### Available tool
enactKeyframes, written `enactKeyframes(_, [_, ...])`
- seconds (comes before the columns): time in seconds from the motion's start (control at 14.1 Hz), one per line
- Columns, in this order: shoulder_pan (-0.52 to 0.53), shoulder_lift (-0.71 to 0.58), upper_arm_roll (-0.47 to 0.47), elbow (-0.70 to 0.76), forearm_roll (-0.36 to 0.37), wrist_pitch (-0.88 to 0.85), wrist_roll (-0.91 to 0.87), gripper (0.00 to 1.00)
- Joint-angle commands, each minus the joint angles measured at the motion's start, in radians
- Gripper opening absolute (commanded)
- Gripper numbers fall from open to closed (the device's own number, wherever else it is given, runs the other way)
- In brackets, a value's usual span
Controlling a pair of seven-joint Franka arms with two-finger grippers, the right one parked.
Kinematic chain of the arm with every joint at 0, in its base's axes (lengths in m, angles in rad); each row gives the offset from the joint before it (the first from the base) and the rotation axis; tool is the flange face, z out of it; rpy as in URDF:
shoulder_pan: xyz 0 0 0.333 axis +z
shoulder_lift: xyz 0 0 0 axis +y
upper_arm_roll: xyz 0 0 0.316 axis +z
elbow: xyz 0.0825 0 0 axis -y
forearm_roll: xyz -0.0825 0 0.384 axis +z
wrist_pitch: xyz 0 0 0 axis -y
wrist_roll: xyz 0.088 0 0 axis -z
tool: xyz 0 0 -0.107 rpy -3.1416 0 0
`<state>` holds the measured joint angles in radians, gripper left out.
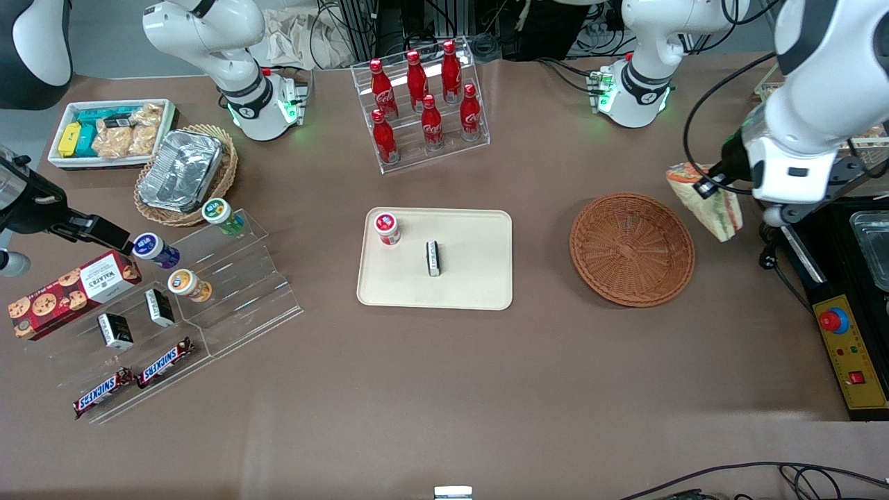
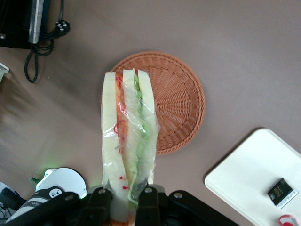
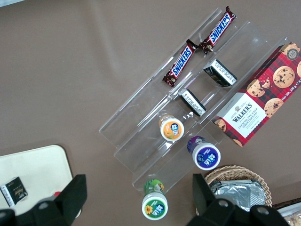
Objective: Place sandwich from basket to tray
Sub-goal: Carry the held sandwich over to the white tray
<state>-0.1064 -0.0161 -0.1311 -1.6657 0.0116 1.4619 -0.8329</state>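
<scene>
My left gripper (image 1: 715, 182) is shut on the wrapped triangular sandwich (image 1: 705, 200) and holds it in the air beside the round reddish-brown basket (image 1: 631, 248), toward the working arm's end of the table. In the left wrist view the sandwich (image 2: 128, 136) hangs between my fingers (image 2: 99, 201), above the basket (image 2: 176, 101), which lies empty below it. The cream-beige tray (image 1: 472, 278) lies at the table's middle, beside the basket; it also shows in the left wrist view (image 2: 254, 179).
On the tray stand a small red-lidded cup (image 1: 387, 228) and a small dark box (image 1: 433, 257). A rack of red bottles (image 1: 424, 104) stands farther from the camera than the tray. A control box (image 1: 851, 354) lies at the working arm's table edge.
</scene>
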Motion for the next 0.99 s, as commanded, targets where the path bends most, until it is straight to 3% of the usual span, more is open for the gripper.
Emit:
enactKeyframes(0.0, [-0.035, 0.039, -0.03, 0.023, -0.015, -0.015, -0.014, 0.0])
enactKeyframes(0.28, [-0.126, 0.079, -0.051, 0.003, -0.053, -0.005, -0.029, 0.0])
enactKeyframes(0.57, [-0.205, 0.136, -0.051, -0.009, -0.14, 0.13, -0.075, 0.0])
enactKeyframes(0.78, [-0.275, 0.179, -0.051, -0.043, -0.112, 0.271, -0.054, 0.0])
enactKeyframes(0.92, [-0.326, 0.261, -0.051, -0.042, -0.034, 0.349, -0.02, 0.0])
